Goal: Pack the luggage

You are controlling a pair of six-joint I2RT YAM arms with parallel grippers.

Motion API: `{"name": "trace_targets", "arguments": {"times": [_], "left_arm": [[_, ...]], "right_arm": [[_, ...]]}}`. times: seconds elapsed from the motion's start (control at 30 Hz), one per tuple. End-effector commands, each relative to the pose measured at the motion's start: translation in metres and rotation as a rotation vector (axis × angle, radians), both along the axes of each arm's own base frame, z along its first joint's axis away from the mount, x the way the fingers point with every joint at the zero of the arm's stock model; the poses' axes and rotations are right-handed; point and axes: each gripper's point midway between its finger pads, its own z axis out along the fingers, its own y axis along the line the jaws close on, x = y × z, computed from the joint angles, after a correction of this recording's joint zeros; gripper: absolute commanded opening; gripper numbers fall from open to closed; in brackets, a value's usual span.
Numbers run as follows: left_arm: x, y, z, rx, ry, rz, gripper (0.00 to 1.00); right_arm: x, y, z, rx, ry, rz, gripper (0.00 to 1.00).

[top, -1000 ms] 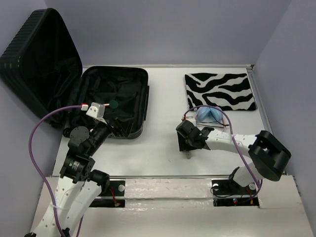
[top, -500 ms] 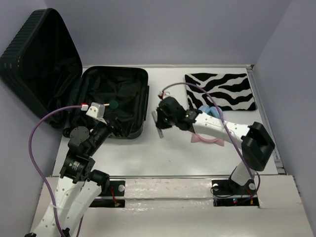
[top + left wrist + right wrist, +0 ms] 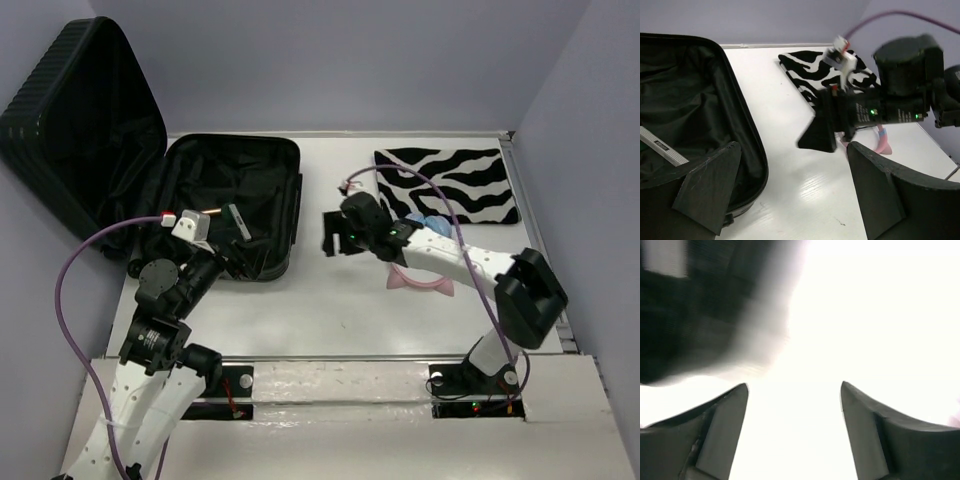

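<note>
Two arms are in play, and neither has anything in hand. On my far left the luggage (image 3: pixel 260 170) lies open on the table (image 3: pixel 320 310), its ribbed lid (image 3: pixel 80 130) propped up against the left wall and its black-lined base flat and facing up. One pale flat strip (image 3: pixel 660 146) rests on the lining near the front edge; I cannot tell what it is. Beyond that and a green item with an orange handle beside it, the lining looks bare, as far as the dark fabric lets me see.

My left gripper (image 3: pixel 792 147) hangs over the near right corner of the base, its fingers spread as wide as they go, with nothing between them.

Moving right, my right gripper (image 3: pixel 332 234) is above bare table, just beside the case's right wall and outside it. Its wrist view is badly blurred, but both fingers show apart with only bright table between, so I read it as open and empty.

On the near side of that arm a pink item (image 3: pixel 420 282) lies on the table, and a light blue one (image 3: pixel 428 222) sits partly hidden by the arm, touching or just beside the near edge of the zebra-striped pouch (image 3: pixel 450 180) at the back right.

My judgement: packing has begun. At least two things are in, three are out on the table, and the lid is not yet shut.
</note>
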Motion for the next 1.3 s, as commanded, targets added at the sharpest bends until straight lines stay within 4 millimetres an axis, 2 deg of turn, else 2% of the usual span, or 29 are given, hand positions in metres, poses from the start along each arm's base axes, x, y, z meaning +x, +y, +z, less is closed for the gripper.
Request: {"name": "trace_targets", "arguments": {"times": [0.0,0.03,0.07,0.13,0.23,0.33,0.43,0.53,0.57,0.63,0.67,0.7,0.77,0.83,0.87,0.9,0.93,0.97,1.07,1.1,1.13,1.17,1.2,1.23,1.27], "left_arm": [[-0.008,-0.001,0.032,-0.024,-0.089,-0.016,0.99],[-0.009,-0.002,0.032,-0.024,-0.089,-0.023,0.99],[-0.008,-0.003,0.033,-0.023,-0.09,-0.026,0.99],[-0.007,-0.003,0.03,-0.019,-0.082,-0.024,0.99],[-0.006,-0.003,0.029,-0.017,-0.078,-0.024,0.99],[-0.006,-0.003,0.029,-0.018,-0.076,-0.021,0.99],[-0.006,-0.003,0.029,-0.018,-0.076,-0.02,0.99],[-0.005,-0.003,0.029,-0.017,-0.076,-0.018,0.99],[-0.005,-0.003,0.028,-0.017,-0.074,-0.018,0.99],[-0.005,-0.003,0.029,-0.018,-0.077,-0.018,0.99],[-0.005,-0.002,0.029,-0.018,-0.077,-0.015,0.99],[-0.005,-0.002,0.029,-0.019,-0.076,-0.017,0.99],[-0.006,-0.003,0.028,-0.017,-0.076,-0.021,0.99],[-0.006,-0.003,0.03,-0.019,-0.08,-0.023,0.99],[-0.006,-0.003,0.03,-0.019,-0.08,-0.024,0.99],[-0.007,-0.003,0.031,-0.02,-0.083,-0.024,0.99],[-0.007,-0.003,0.031,-0.022,-0.085,-0.023,0.99],[-0.007,-0.001,0.031,-0.021,-0.086,-0.015,0.99],[-0.006,0.003,0.033,-0.024,-0.089,0.011,0.99],[-0.005,0.009,0.035,-0.025,-0.091,0.042,0.99],[-0.004,0.011,0.034,-0.024,-0.088,0.059,0.99],[-0.001,0.019,0.033,-0.026,-0.08,0.106,0.99],[0.0,0.025,0.035,-0.033,-0.083,0.133,0.99],[0.0,0.028,0.035,-0.036,-0.08,0.153,0.99],[0.002,0.034,0.035,-0.038,-0.075,0.185,0.99]], "right_arm": [[-0.007,-0.122,-0.03,-0.205,0.017,-0.295,0.72],[-0.02,-0.143,-0.04,-0.241,0.043,-0.325,0.69],[-0.021,-0.158,-0.04,-0.252,0.049,-0.36,0.62],[-0.027,-0.169,-0.051,-0.281,0.069,-0.374,0.61],[-0.023,-0.194,-0.067,-0.346,0.104,-0.441,0.65],[-0.021,-0.194,-0.085,-0.371,0.162,-0.415,0.67],[-0.016,-0.192,-0.103,-0.415,0.2,-0.386,0.65],[-0.011,-0.186,-0.115,-0.436,0.222,-0.369,0.55],[-0.009,-0.187,-0.121,-0.456,0.231,-0.37,0.45],[-0.007,-0.186,-0.123,-0.459,0.232,-0.373,0.29],[-0.005,-0.189,-0.121,-0.467,0.221,-0.386,0.11],[-0.009,-0.183,-0.114,-0.472,0.197,-0.373,0.07],[-0.012,-0.178,-0.101,-0.482,0.162,-0.373,0.07],[-0.023,-0.167,-0.081,-0.516,0.118,-0.336,0.07],[-0.017,-0.156,-0.06,-0.501,0.069,-0.333,0.07],[-0.025,-0.143,-0.048,-0.509,0.051,-0.289,0.07],[-0.02,-0.138,-0.035,-0.492,0.032,-0.287,0.07],[-0.015,-0.111,-0.007,-0.442,-0.019,-0.232,0.07],[0.0,-0.064,0.028,-0.347,-0.088,-0.128,0.07],[0.01,-0.033,0.061,-0.26,-0.147,-0.06,0.07],[0.017,-0.018,0.075,-0.227,-0.173,-0.034,0.07],[0.018,0.008,0.07,-0.238,-0.187,0.032,0.07],[0.029,0.033,0.108,-0.16,-0.259,0.048,0.07],[0.032,0.05,0.118,-0.134,-0.282,0.075,0.07],[0.032,0.08,0.102,-0.132,-0.264,0.152,0.07]]}}
